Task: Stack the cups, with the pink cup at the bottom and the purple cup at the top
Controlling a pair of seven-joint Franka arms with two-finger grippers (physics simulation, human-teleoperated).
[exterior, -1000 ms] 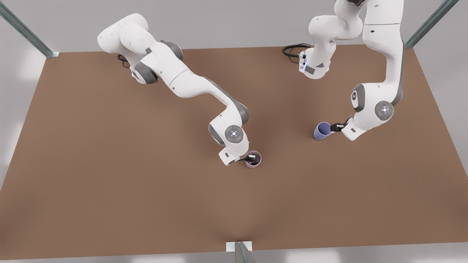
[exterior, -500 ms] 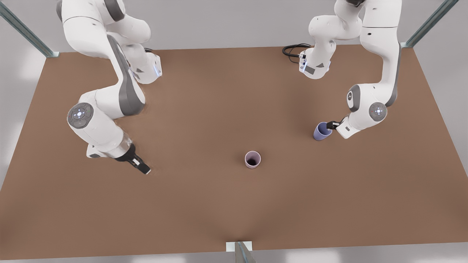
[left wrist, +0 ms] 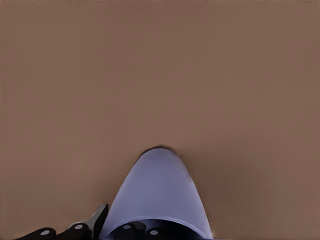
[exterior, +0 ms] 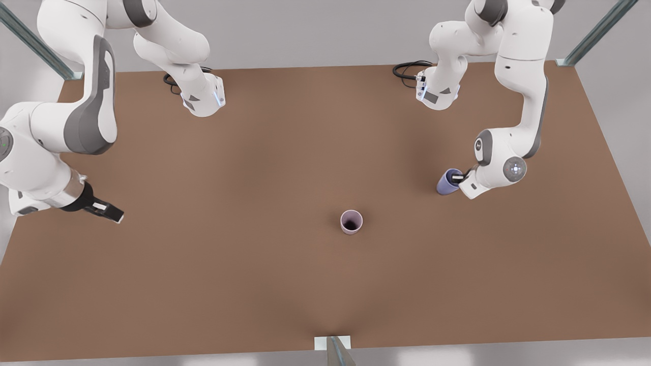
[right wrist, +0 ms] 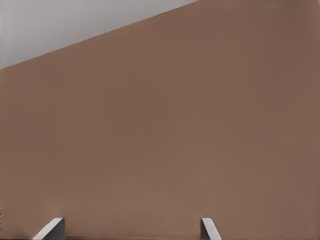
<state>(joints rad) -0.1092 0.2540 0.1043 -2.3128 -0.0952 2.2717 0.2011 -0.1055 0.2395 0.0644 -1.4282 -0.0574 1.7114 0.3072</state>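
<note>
Brown table (exterior: 203,284) underlies everything. Left gripper (exterior: 456,178) pinches the purple cup's (exterior: 447,183) rim, one finger inside; light, rigid, probably slick. Pink cup (exterior: 351,222) stands upright, well apart. Right gripper (exterior: 108,213) waits farther off, fingers spread.

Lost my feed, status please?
Left gripper shut on purple cup. Right gripper open, parked aside. Pink cup upright, unobstructed.

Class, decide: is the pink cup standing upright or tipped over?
Upright. In the front view the pink cup shows its round open mouth facing up, standing alone on the table, apart from both arms.
</note>
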